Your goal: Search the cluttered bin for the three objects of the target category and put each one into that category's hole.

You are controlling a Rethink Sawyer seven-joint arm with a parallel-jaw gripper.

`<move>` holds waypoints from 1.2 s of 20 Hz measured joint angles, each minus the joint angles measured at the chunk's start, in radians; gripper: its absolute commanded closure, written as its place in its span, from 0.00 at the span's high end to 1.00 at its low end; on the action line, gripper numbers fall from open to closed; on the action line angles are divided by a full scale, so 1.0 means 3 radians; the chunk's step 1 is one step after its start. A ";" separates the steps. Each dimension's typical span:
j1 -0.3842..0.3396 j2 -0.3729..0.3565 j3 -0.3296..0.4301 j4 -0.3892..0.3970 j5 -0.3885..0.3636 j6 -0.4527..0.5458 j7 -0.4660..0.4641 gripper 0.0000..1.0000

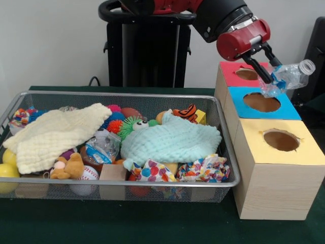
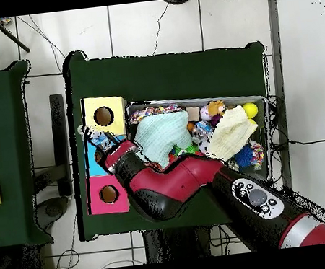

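Observation:
The silver wire mesh bin (image 1: 229,152) sits left of three wooden boxes and is full of clutter; in the overhead view the bin (image 2: 262,100) lies right of the boxes. The boxes have a red top (image 1: 231,76), a blue top (image 1: 287,108) and a yellow top (image 1: 304,150), each with a round hole. My gripper (image 1: 271,75) is shut on a clear crumpled plastic bottle (image 1: 289,76) and holds it tilted just above the blue box's hole (image 1: 261,102). In the overhead view my gripper (image 2: 105,143) is over the blue box.
The bin holds a cream cloth (image 1: 53,134), a mint cloth (image 1: 170,142), a teddy bear (image 1: 68,166), a baseball (image 1: 86,175), a green spiky ball (image 1: 133,124), a wooden block (image 1: 112,175), a tiger toy (image 1: 187,112) and patterned cloths (image 1: 203,170).

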 measured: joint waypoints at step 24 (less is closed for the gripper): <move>0.0024 0.0002 0.0000 0.0104 0.0000 0.0000 0.0000 0.00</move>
